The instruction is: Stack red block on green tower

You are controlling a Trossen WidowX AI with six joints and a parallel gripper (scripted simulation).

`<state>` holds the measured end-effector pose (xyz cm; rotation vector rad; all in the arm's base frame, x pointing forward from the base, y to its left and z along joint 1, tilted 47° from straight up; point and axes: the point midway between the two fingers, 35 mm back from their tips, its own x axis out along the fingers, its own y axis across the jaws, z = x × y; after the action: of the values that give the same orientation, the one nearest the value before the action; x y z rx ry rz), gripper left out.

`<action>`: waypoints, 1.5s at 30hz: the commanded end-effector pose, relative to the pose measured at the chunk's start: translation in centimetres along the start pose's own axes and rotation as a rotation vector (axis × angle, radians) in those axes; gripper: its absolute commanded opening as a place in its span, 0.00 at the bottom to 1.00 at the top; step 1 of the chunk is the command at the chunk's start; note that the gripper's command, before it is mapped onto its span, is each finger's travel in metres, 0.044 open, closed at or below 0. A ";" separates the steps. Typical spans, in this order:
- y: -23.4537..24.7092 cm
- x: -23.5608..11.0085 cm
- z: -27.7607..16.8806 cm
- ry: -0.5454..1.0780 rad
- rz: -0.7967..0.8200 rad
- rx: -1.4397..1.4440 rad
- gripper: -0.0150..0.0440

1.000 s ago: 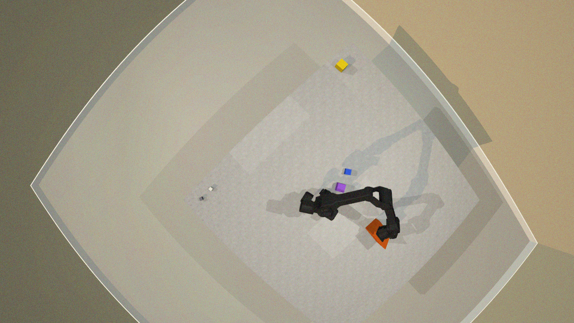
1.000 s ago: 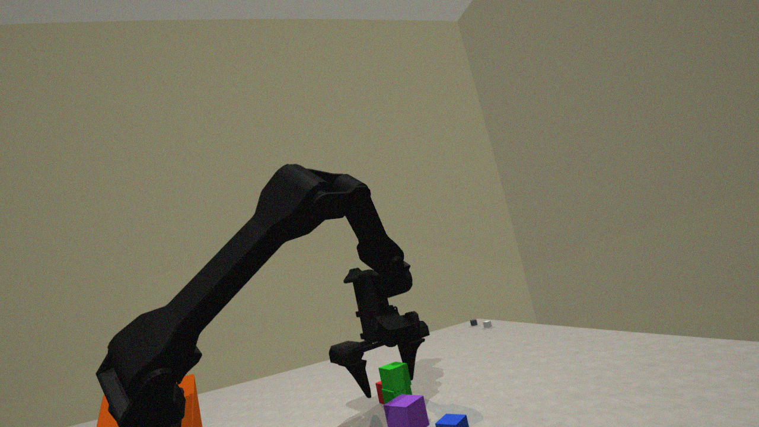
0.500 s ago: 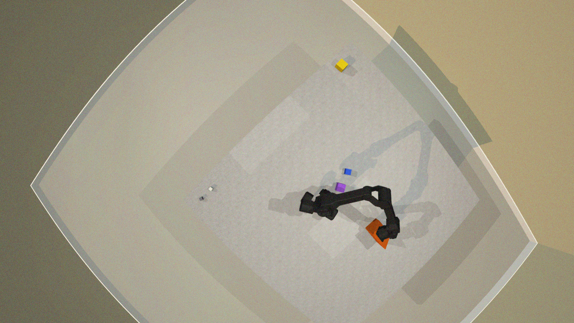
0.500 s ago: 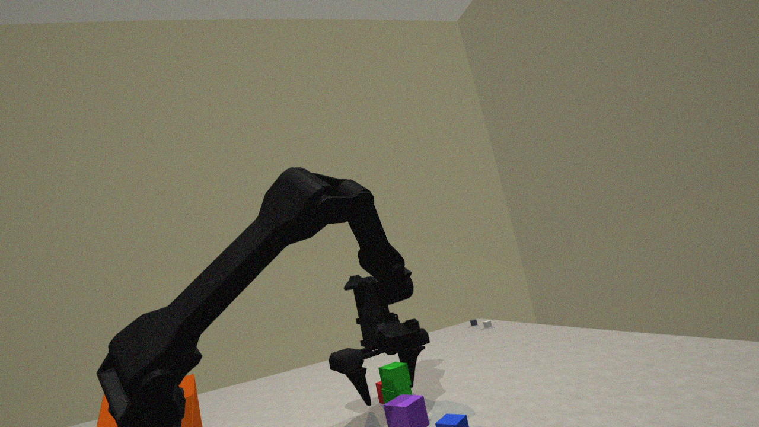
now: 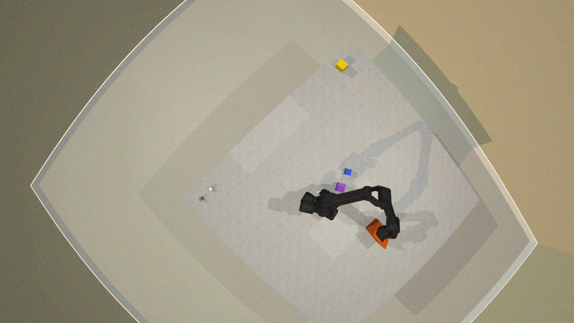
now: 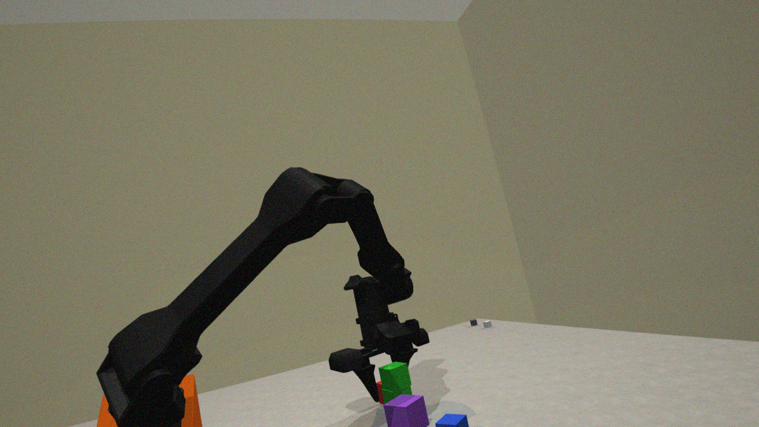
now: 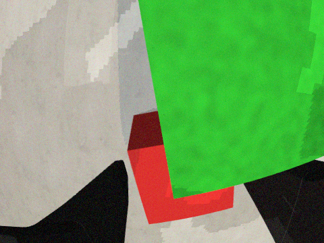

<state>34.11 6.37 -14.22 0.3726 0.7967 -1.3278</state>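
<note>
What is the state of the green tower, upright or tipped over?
Upright. In the exterior view the green tower has two blocks stacked on the table, the upper slightly twisted, the red block beside it.

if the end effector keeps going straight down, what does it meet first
Probably the table or the red block, not the green tower, which fills the wrist view beside the end effector; the red block sits lower, beside it. Depth is uncertain.

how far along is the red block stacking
Done: the tool is down beside the green tower, fingers either side of the red block. In hand: the grasp; a gap shows at one finger, block on the table. Left: lift, place on the tower, release.
</note>
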 end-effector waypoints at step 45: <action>-0.4 -11.9 2.0 -0.001 0.001 -0.004 0.25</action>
<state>33.71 14.36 -5.46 0.3640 0.8005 -1.3218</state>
